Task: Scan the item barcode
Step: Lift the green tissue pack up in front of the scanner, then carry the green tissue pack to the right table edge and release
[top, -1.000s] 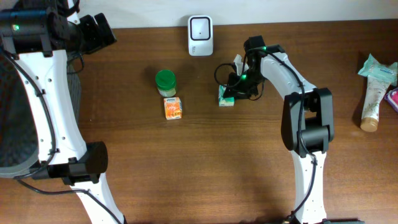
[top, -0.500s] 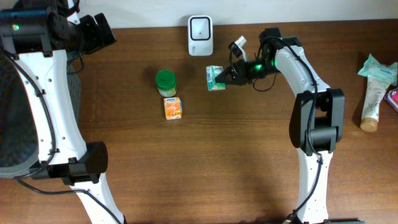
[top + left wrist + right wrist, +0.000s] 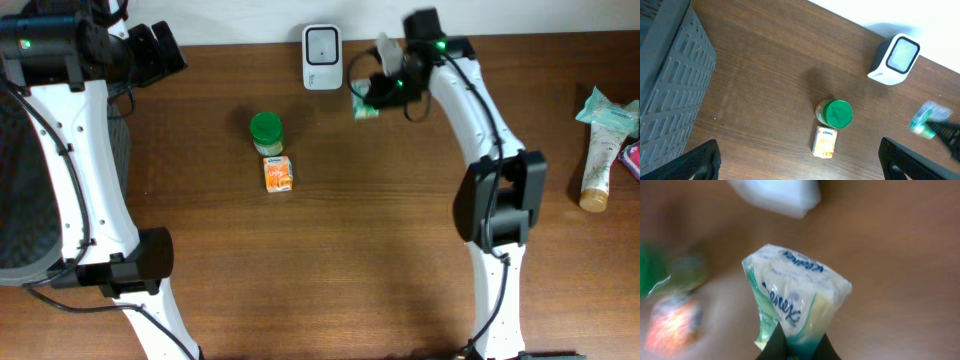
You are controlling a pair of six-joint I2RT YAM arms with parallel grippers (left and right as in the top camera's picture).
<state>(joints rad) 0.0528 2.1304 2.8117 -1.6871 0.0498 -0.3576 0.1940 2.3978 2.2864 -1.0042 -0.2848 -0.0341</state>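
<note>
One wood table, scanner by wall

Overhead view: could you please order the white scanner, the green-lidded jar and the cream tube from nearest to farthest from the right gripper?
From the right gripper, holding the tissue pack:
1. White scanner, just left, at the back edge.
2. Green-lidded jar, farther left, mid-table.
3. Cream tube, far at the right edge.

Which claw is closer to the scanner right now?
Right. The right claw, shut on the tissue pack, sits just right of the scanner; the left claw hangs open far to its left.
</note>
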